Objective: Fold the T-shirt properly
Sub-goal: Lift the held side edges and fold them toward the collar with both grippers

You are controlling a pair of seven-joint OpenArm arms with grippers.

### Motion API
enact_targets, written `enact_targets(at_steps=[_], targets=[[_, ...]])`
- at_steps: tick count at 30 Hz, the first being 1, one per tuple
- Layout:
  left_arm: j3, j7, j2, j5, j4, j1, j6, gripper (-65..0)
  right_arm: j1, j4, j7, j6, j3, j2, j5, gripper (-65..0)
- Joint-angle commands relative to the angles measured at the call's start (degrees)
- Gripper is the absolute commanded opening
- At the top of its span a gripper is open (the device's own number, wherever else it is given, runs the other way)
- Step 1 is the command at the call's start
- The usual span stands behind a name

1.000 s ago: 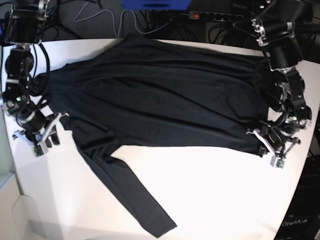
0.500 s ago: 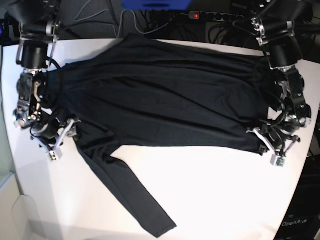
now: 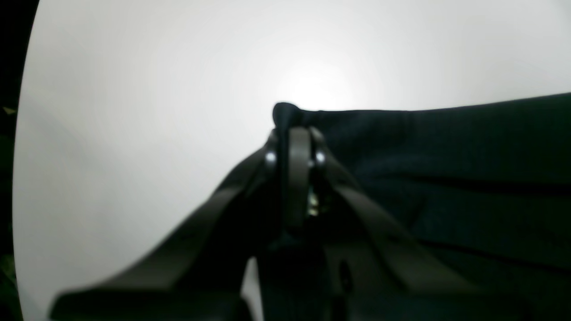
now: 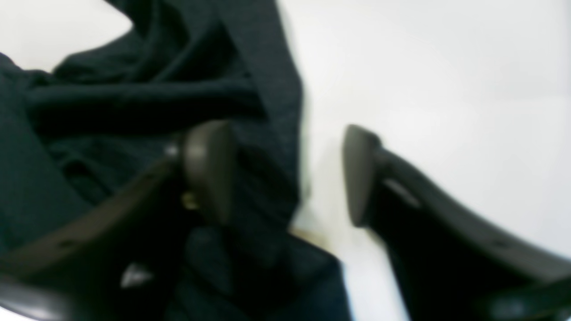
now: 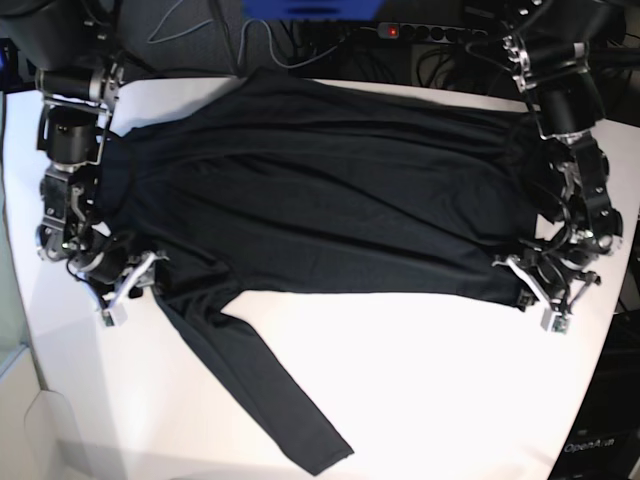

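Note:
The black T-shirt [image 5: 330,190] lies spread across the white table [image 5: 440,380], one long sleeve [image 5: 285,415] trailing toward the front edge. My left gripper [image 5: 522,284] sits at the shirt's lower right corner. In the left wrist view this gripper [image 3: 294,136] is shut, with a small bunch of the T-shirt [image 3: 446,156] pinched at its tips. My right gripper [image 5: 148,274] is at the shirt's lower left edge. The right wrist view shows it [image 4: 285,174] open, one finger [image 4: 207,169] over the T-shirt [image 4: 147,102], the other finger [image 4: 361,174] over bare table, and the hem between them.
Cables and a power strip [image 5: 430,32] run behind the table's back edge, beside a blue object [image 5: 310,8]. The table's curved edge passes close to both arms at left and right.
My right arm has come down at the shirt's lower left edge, with the jaws standing apart there. The left arm and the shirt have stayed put.

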Motion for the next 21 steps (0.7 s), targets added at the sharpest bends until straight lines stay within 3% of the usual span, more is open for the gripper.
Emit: enact_targets(at_steps=[1, 3, 5, 9, 13, 21], targets=[[-0.15, -1.51, -0.76, -0.62, 0.91, -1.56, -0.06, -64.0, 0.96, 0.59, -0.26, 0.62, -0.04, 0.19, 0.19, -41.5], [-0.07, -1.51, -0.76, -0.62, 0.91, -1.56, -0.06, -64.0, 0.78, 0.59, -0.26, 0.53, -0.04, 0.01, 0.19, -56.3], [-0.07, -1.51, -0.76, -0.62, 0.91, -1.56, -0.06, -64.0, 0.69, 0.59, -0.62, 0.53, -0.04, -0.60, 0.19, -65.0], [-0.07, -1.51, -0.76, -0.62, 1.08, -1.56, -0.06, -64.0, -0.36, 1.30, -0.09, 0.53, -0.04, -0.95, 0.19, -64.0], [-0.24, -1.51, -0.76, -0.62, 1.52, -1.56, 0.02, -64.0, -3.88, 10.00, 2.20, 0.53, -0.04, -0.69, 0.19, -64.0], [-0.24, -1.51, -0.76, -0.62, 1.61, -1.56, 0.02, -64.0, -8.01, 23.89, -0.35, 0.53, 0.22, 0.45, 0.19, -64.0]])
